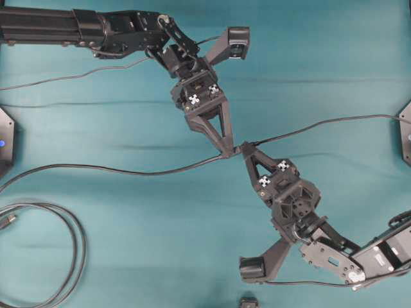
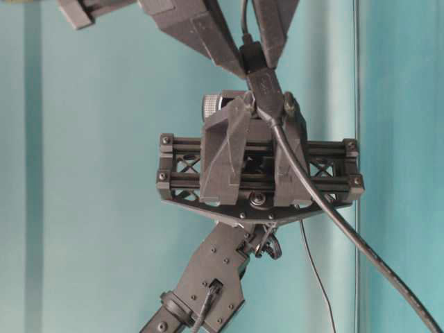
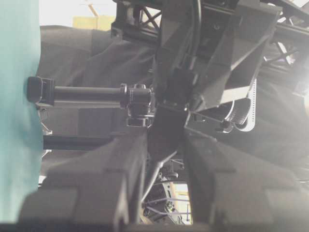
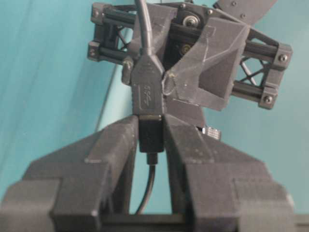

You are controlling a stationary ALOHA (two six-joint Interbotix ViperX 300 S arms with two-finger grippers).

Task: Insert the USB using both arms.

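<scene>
A: Overhead view: where is the USB (image 1: 226,154)?
B: Mid-worktop (image 1: 128,256), above the cloth, its plug pinched in the right claw, already mated with the socket (image 1: 236,151).
A: And the left claw?
B: Clenched on that socket, tip to tip with the right.
A: Anything else?
B: A looped cable (image 1: 58,221), far left of the USB.

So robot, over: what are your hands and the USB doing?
Left gripper shut on socket. Right gripper shut on USB. Connectors mated above the table. Nothing in the way.
</scene>
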